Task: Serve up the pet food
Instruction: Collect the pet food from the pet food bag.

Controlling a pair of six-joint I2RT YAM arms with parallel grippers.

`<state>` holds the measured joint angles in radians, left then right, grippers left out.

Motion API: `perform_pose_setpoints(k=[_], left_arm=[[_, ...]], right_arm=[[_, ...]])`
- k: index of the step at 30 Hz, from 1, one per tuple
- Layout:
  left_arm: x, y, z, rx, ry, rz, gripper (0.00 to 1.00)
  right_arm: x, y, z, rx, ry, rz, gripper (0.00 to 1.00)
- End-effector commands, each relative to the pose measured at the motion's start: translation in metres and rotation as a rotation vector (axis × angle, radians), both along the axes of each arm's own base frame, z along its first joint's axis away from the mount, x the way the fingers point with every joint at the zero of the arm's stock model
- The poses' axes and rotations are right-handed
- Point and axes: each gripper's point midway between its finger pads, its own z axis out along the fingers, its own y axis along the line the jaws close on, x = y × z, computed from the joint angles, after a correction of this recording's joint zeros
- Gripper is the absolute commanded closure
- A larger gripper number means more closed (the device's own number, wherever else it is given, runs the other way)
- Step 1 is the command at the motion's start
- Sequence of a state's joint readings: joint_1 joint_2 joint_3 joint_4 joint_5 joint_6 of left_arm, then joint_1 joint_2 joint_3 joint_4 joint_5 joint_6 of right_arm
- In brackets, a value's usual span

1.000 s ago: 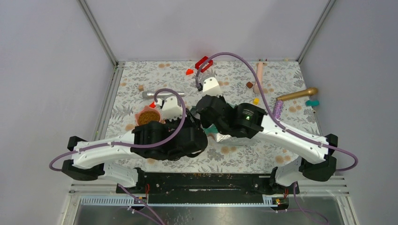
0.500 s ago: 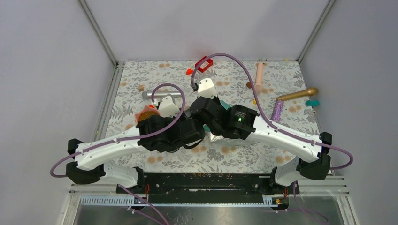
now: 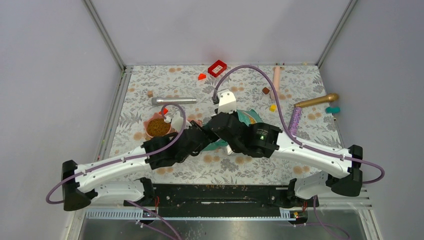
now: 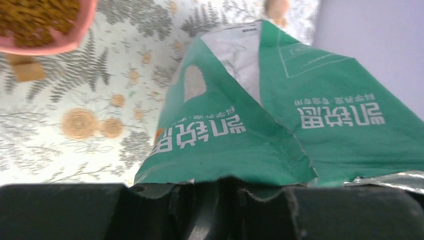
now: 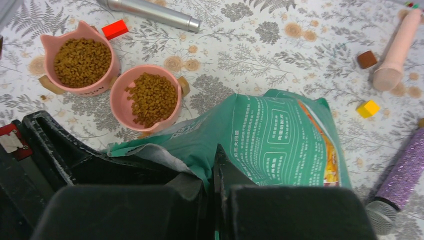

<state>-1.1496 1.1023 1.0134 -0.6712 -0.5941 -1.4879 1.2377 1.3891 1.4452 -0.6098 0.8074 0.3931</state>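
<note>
Far left on the flowered desk [image 3: 125, 107]: eared bowl [image 5: 82, 60] heaped with kibble [image 5: 80, 56], red block [image 5: 115, 29] just behind it. Largely hidden under the left arm in the overhead view half a second ago, now back in plain sight. Just right of it (touching or not, cannot tell), round bowl [image 5: 146, 98], also holding kibble, less full. Beyond both, silver tube [image 3: 174, 100] lying flat, unmoved.

Centre: left fingers [image 4: 170, 212] clenched on the torn top edge of the pouch [image 5: 272, 137], green side with white print facing the wrist camera. Left arm stretched out flatter than a second ago, no longer across the bowl. Right fingers [image 5: 240, 205] pinched tight on the same pouch, on its edge just beside the left pair; drawn nearer to the arm bases since a second ago. Pouch slung between the two grips, right of the round bowl, open silver-lined end toward the bowls. More of its green face showing from above than before. Whether its far end rests on the desk, cannot tell.

Right: yellow cube [image 3: 273, 107], pink rod [image 3: 276, 80], purple glitter roller [image 3: 295, 117], gold rod [image 3: 316, 100], all lying where they lay a second ago. At the back, red frame [image 3: 217, 67], earlier crossed by the right arm's cable, now uncovered.
</note>
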Motion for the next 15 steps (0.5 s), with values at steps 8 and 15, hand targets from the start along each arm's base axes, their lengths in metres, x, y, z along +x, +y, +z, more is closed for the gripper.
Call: perform_pose_setpoints(k=[8,15], left_arm=[[-0.014,0.001,0.042,-0.496,-0.107,-0.032,1.0],[-0.022,0.028,0.046,-0.467,-0.095,-0.007,1.0]], right_arm=[[0.006,-0.04,0.038,0.218,-0.094,-0.147,1.0],[0.006,-0.058,0.044,0.187,-0.132,-0.174,1.0]])
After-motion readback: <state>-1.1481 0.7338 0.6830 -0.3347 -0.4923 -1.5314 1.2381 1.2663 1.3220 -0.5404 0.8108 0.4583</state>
